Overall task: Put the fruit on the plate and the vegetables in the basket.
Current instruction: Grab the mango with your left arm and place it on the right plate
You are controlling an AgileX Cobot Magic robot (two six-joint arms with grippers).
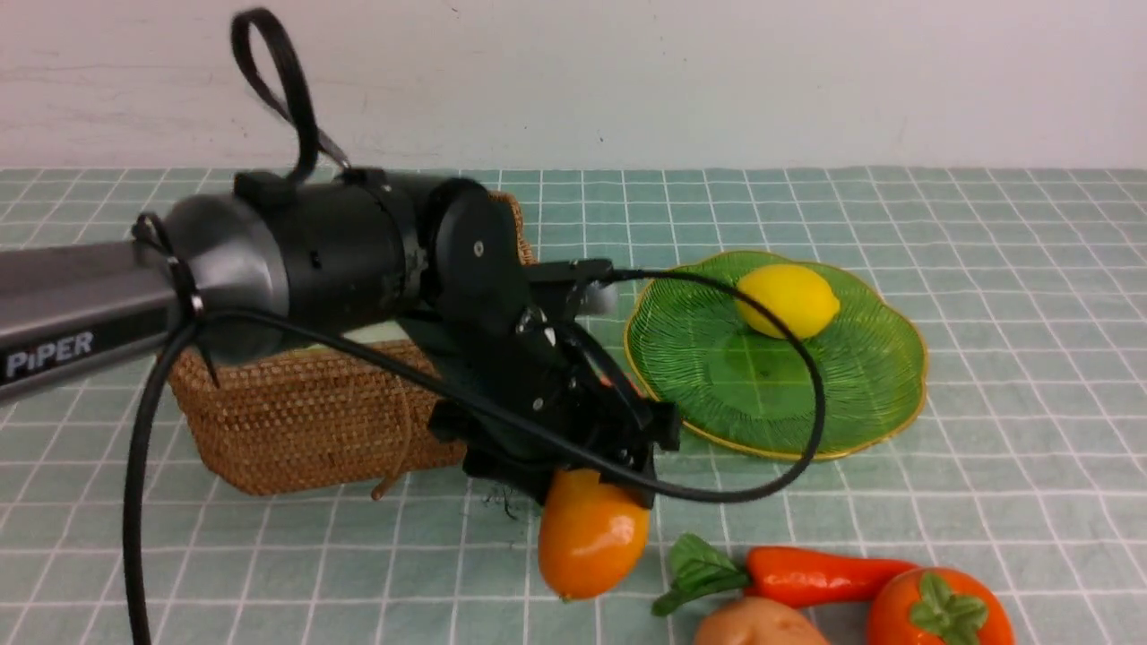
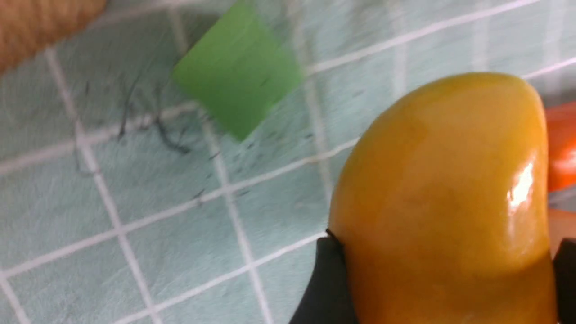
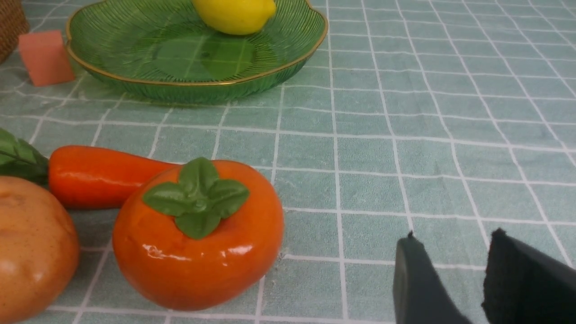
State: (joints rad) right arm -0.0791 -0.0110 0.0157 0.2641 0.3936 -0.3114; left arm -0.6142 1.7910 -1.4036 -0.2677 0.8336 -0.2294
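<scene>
Basket (image 1: pixel 314 421): seen at 10 o'clock of mango; wrong place for fruit.
Plate (image 1: pixel 744 385): at 2 o'clock of mango; lemon (image 1: pixel 787 300) could be knocked out if mango is dropped hard.
Left gripper (image 1: pixel 591 488): closed on mango (image 1: pixel 591 537), gripped at upper end only; glossy skin, slip judged likely.
Right gripper (image 3: pixel 452 243): jaws narrowly parted, nothing held.

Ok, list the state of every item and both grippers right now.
Orange-yellow toy mango: gripped at one end, not yet on the green ribbed glass plate.
Left gripper: shut on the mango.
Right gripper: open, empty.
Yellow toy lemon: resting on the plate.
Red-orange toy persimmon: on the checked green cloth, cap up.
Long red-orange toy carrot: lying on the cloth.
Brown toy potato: on the cloth.
Brown wicker basket: inside hidden by the left arm.
</scene>
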